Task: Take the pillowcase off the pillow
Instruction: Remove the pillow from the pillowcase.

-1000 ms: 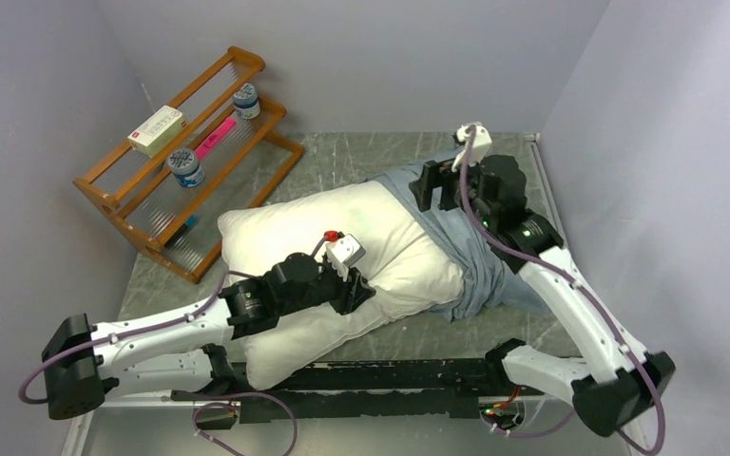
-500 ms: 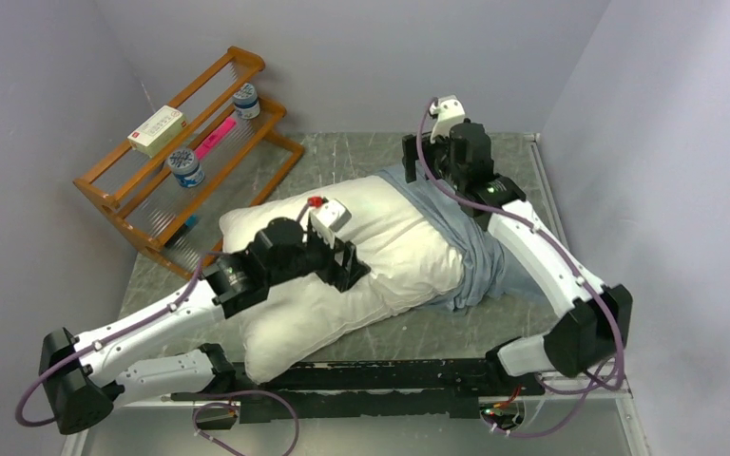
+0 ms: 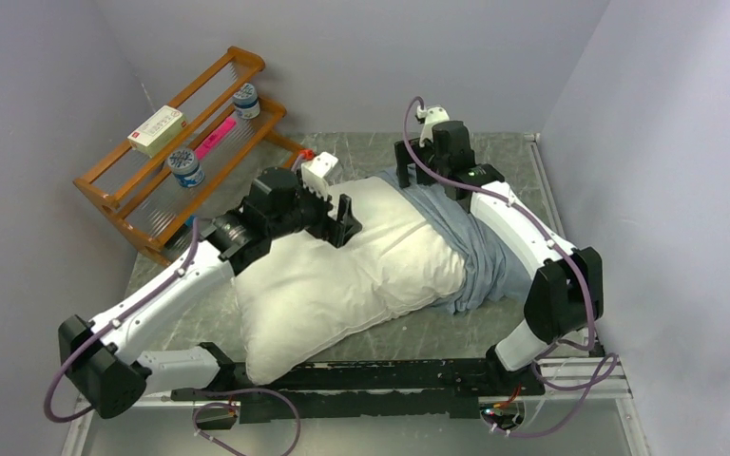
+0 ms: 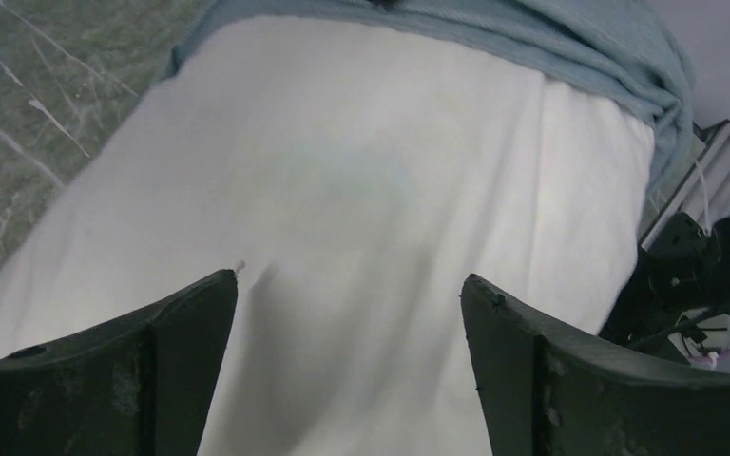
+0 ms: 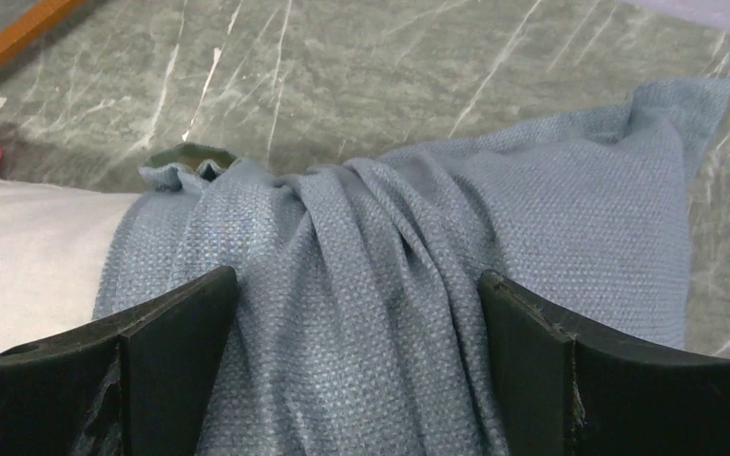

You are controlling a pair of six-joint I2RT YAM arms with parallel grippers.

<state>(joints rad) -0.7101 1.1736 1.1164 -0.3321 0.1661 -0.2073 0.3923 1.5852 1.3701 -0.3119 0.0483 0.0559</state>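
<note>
Both jaws spread: our left gripper [image 4: 350, 285] hovers over the bare pillow [image 3: 342, 275], our right gripper [image 5: 356, 285] over the pillowcase [image 3: 480, 252] bunched on its right end. We should pin the pillow, pinch folds deep.

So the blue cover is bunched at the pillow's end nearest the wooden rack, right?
No: the cover is bunched at the pillow's end away from the rack, as the top view shows.

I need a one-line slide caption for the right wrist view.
Open right gripper facing the bunched blue-grey pillowcase; white pillow exposed at left.
</note>
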